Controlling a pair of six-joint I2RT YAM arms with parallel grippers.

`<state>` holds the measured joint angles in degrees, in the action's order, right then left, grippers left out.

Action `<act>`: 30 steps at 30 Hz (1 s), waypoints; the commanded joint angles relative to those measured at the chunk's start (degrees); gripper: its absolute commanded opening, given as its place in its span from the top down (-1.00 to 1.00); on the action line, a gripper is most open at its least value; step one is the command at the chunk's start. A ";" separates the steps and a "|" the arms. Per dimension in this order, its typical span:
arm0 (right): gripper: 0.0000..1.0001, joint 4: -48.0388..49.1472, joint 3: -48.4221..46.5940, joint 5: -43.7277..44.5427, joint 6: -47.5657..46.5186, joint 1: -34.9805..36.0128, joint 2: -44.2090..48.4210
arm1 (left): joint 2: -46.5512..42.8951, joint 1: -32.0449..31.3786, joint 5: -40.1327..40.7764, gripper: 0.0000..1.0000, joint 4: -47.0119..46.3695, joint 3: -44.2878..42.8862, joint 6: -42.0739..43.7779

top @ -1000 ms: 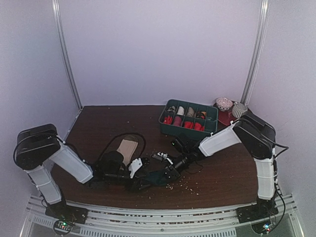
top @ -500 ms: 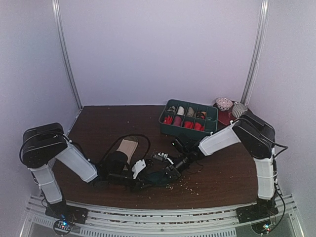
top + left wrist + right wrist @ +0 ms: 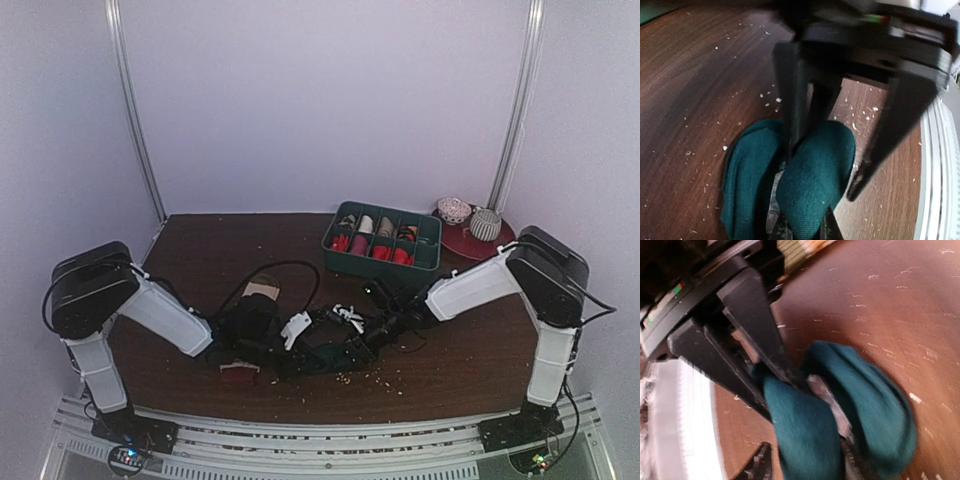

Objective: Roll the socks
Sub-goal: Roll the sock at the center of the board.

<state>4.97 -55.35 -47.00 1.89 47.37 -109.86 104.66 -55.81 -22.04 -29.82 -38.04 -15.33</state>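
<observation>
Near the table's front edge, the right gripper stands spread around the bunched teal sock while the left gripper seems clamped on its fold, so a sideways tug could undo the loose roll.

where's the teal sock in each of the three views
Top external: the teal sock lies low centre on the table, between the two grippers.
Left wrist: lower centre, bunched around the near finger.
Right wrist: centre to lower right, draped by the fingers.
Shared landmark: the pale crumbs scattered on the dark wood beside it.
</observation>
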 commanded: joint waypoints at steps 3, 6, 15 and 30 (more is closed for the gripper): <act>-0.06 15.31 12.02 20.46 -4.19 1.89 13.82 | 5.31 1.81 -1.61 1.00 17.44 -0.16 -8.50; -0.08 16.50 14.95 26.03 -12.52 5.56 18.90 | 6.71 2.10 -3.07 1.00 20.79 -1.69 -8.90; -0.12 13.92 15.43 29.02 -19.69 9.20 18.55 | 9.44 3.14 -6.79 1.00 25.66 -4.41 -8.54; 0.20 11.44 12.71 28.69 -17.94 9.63 10.52 | 10.52 3.63 -8.12 1.00 25.95 -4.86 -7.24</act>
<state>18.52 -41.12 -17.23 -17.41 56.62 -97.58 109.82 -51.77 -34.09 -20.93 -45.91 -23.09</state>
